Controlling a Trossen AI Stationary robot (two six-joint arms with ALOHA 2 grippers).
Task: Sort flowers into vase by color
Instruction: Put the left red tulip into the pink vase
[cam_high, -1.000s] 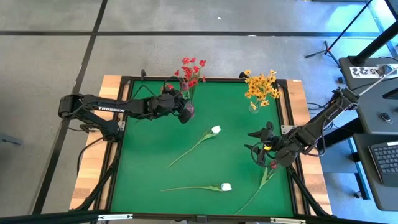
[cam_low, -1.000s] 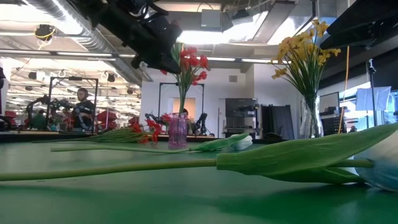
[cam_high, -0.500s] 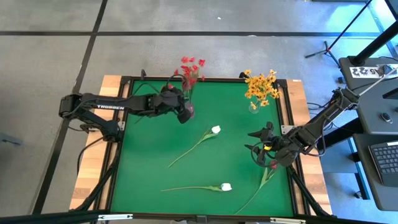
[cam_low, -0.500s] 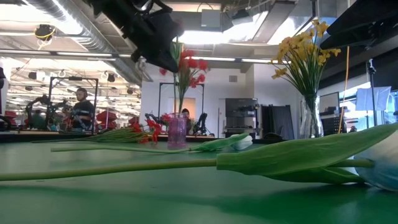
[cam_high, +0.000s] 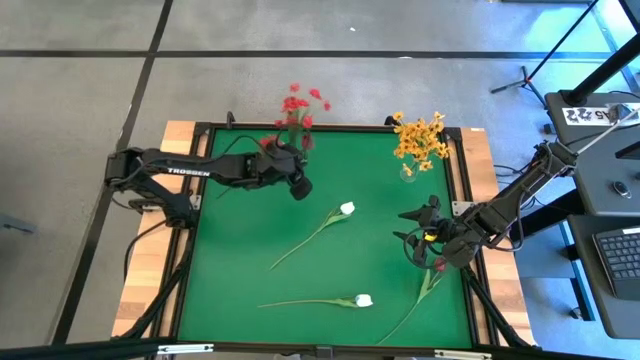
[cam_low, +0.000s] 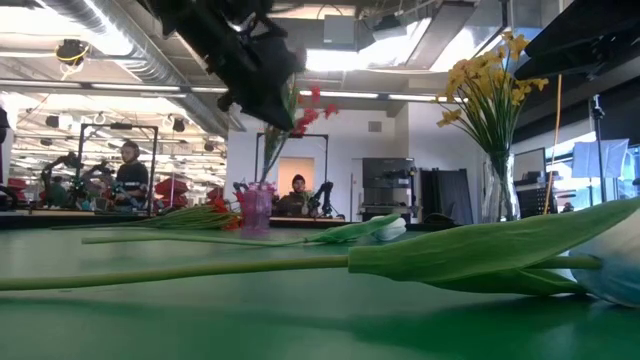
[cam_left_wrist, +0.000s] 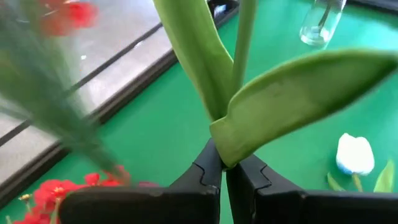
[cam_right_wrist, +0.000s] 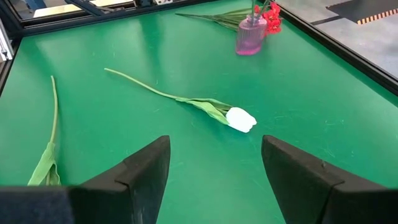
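Note:
My left gripper (cam_high: 298, 185) (cam_left_wrist: 224, 165) hangs near the far edge of the green mat, shut on a green leafy stem (cam_left_wrist: 239, 56) whose flower is out of the wrist view. Below it stands the pink vase (cam_low: 255, 210) (cam_right_wrist: 250, 35), out of which stems lean up to red flowers (cam_high: 295, 105) (cam_low: 315, 100). More red sprays (cam_low: 225, 210) lie beside the vase. My right gripper (cam_high: 420, 240) (cam_right_wrist: 214, 162) hovers open at the right. Two white buds (cam_high: 347, 208) (cam_high: 364, 300) and a maroon bud (cam_high: 438, 265) lie on the mat. My left gripper pinches the green stem where its leaves branch off (cam_left_wrist: 227, 146), between the ends of its two fingers. The fingers come from the table's left, slanting down. Stem and leaves rise past the fingers, clear of the mat. Whether the stem's lower end is in the vase I cannot tell.
Yellow-orange sprays (cam_high: 420, 140) (cam_low: 495, 110) stand in a clear vase (cam_high: 407, 172) at the far right. A white bud's stem and leaves (cam_low: 480, 250) lie right in front of the low camera. The mat's black rim (cam_high: 190, 230) borders it.
The pink vase has slid toward the table's left edge. The red flowers' stems, upright a second ago, now lean. My left gripper has stayed shut on the leafy stem just above the vase.

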